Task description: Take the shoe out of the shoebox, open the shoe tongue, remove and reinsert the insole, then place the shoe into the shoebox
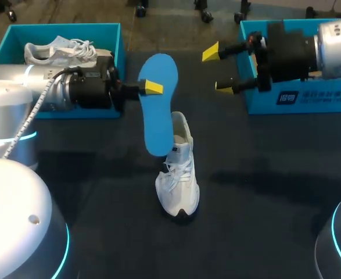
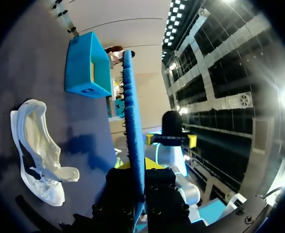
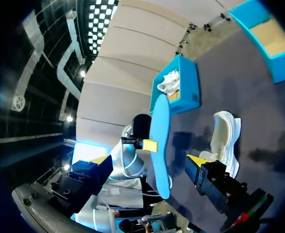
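In the head view the left gripper (image 1: 153, 87) was clenched on the blue insole (image 1: 158, 107), gripping it near its upper end, so the long lower part hung free, its tip just over the collar of the white shoe (image 1: 179, 177). The shoe stood upright on the dark table (image 1: 263, 203), outside both boxes. The right gripper (image 1: 217, 70) hovered released in front of the right shoebox (image 1: 275, 104), well apart from the shoe. A 2nd shoe (image 1: 60, 51) lay in the left shoebox (image 1: 121, 64). With 1 pinch point so high, the insole could swing or bend and catch on the collar or the tongue.

In the left wrist view the insole (image 2: 131, 111) ran edge-on out from between the fingers. The shoe (image 2: 35, 145) lay off to the side, its opening not lined up with the insole, so pushing down from here would probably miss.

In the right wrist view the shoe (image 3: 225, 138) stood unheld beyond the spread fingers. Nothing steadied it, and a push from the insole (image 3: 159, 126) might tip or slide it.
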Robot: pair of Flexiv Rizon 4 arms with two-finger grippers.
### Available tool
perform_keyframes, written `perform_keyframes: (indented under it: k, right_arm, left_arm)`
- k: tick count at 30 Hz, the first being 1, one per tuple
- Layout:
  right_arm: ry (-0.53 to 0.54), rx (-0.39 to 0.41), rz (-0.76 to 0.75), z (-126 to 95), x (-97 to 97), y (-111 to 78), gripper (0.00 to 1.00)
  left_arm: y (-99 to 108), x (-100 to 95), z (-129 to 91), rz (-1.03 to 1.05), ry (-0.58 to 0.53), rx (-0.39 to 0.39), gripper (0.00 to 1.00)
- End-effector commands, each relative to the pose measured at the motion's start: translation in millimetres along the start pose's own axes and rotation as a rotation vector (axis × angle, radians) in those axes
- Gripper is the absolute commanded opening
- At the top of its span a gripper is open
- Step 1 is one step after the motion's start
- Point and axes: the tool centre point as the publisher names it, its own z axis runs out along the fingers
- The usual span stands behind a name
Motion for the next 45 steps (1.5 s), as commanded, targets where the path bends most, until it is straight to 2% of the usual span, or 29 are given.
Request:
perform_keyframes:
  k: [1,11,15,21,27,35,37,45]
  right_arm:
    - [-0.14,-0.003,-0.007,2.8,15.9,-2.9,1.0]
    - [-0.347,0.05,0.017,17.0,40.9,-2.7,1.0]
    - [-0.425,0.104,0.039,25.3,48.1,1.5,1.0]
    - [-0.546,0.154,0.068,33.1,60.8,8.2,1.0]
    - [-0.684,0.213,0.08,42.9,71.1,15.6,1.0]
    - [-0.819,0.216,0.068,49.0,75.2,20.5,1.0]
    - [-0.871,0.171,0.142,47.7,73.7,23.7,1.0]
    - [-0.871,0.171,0.142,47.7,73.7,23.7,1.0]
  left_arm:
    - [-7.1,-12.0,2.3,-0.016,0.003,-0.012,0.0]
    - [-15.6,-22.9,5.4,-0.056,0.007,-0.002,0.0]
    - [-21.3,-24.9,8.6,-0.091,0.014,0.014,0.0]
    - [-25.5,-17.9,12.6,-0.132,0.036,0.02,0.0]
    - [-24.9,-11.5,10.6,-0.156,0.037,-0.029,0.0]
    - [-26.1,-6.4,3.9,-0.162,0.029,-0.035,0.0]
    - [-26.9,-5.8,3.0,-0.162,0.028,-0.033,0.0]
    - [-28.1,-6.6,1.4,-0.169,0.031,-0.019,0.0]
